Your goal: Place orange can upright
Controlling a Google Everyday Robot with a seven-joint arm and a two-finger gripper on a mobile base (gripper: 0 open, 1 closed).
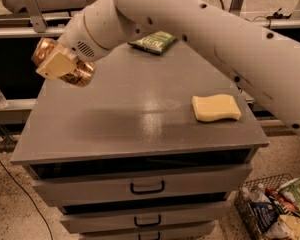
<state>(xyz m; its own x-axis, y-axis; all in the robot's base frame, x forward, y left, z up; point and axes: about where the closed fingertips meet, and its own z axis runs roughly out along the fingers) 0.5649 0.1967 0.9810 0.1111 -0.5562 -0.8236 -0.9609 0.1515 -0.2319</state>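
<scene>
My gripper is at the left edge of the grey cabinet top, lifted above it. It is shut on the orange can, a shiny orange-gold drink can that lies tilted on its side between the tan fingers. One end of the can shows above the fingers at the upper left and the other end at the lower right. The big white arm reaches in from the upper right and hides the back of the cabinet top.
A pale yellow sponge lies on the right of the cabinet top. A green chip bag lies at the back, partly under the arm. Drawers with black handles are below. A wire basket of packets stands on the floor at the lower right.
</scene>
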